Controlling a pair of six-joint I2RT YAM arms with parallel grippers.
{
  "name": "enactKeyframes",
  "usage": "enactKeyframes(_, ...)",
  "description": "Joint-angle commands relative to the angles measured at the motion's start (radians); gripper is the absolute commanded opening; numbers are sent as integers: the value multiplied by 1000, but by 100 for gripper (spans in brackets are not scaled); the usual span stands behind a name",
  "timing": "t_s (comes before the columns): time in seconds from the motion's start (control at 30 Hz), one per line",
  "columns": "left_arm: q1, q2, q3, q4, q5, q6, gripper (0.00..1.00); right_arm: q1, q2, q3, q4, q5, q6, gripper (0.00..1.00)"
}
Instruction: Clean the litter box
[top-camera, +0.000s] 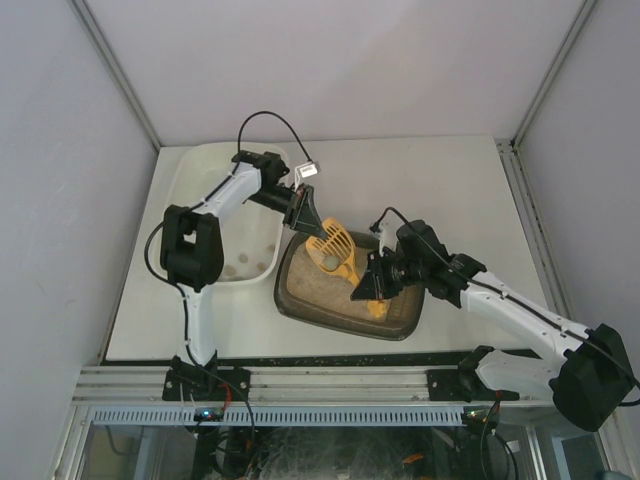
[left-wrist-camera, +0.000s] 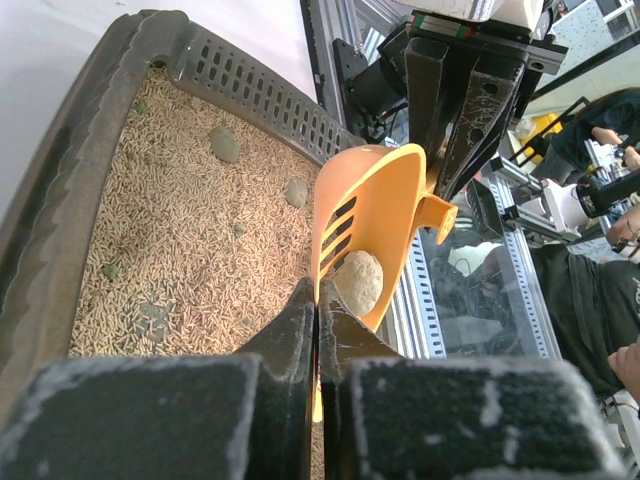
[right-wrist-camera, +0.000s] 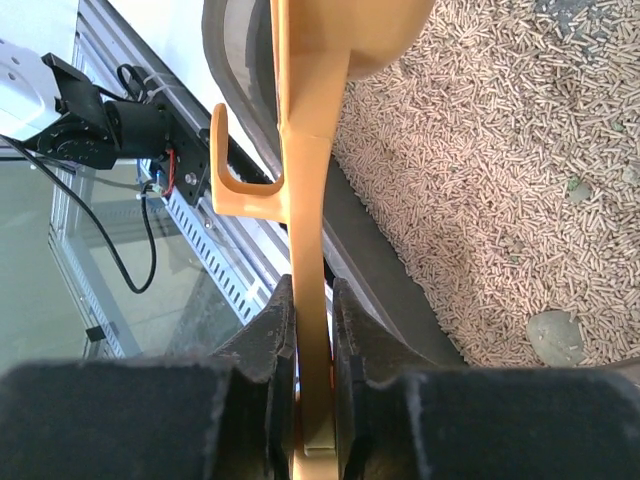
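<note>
With the litter box (top-camera: 290, 300) mid-bench beside the white tub (top-camera: 200, 170), the right claw (top-camera: 372, 285) clamps the orange litter scoop (top-camera: 335, 250) by its handle and the left claw (top-camera: 303, 212) pinches its front rim, one clump (left-wrist-camera: 357, 280) lifted but not yet dumped, several other clumps (left-wrist-camera: 224, 144) left in the litter.

Our left arm (top-camera: 228, 192) reaches forward, bent at the elbow, jaws pressed together; our right arm (top-camera: 510, 310) stretches leftward, jaws clamped on the scoop (right-wrist-camera: 305, 250) handle.
</note>
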Motion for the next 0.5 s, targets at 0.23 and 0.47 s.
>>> enactKeyframes(0.23,7,-39,-20,-60,38,6,100,-31,82,296,-423,156,-21,0)
enactKeyframes(0.47,17,-76,-56,-62,31,12,100,-19,214,457,-667,216,-128,0)
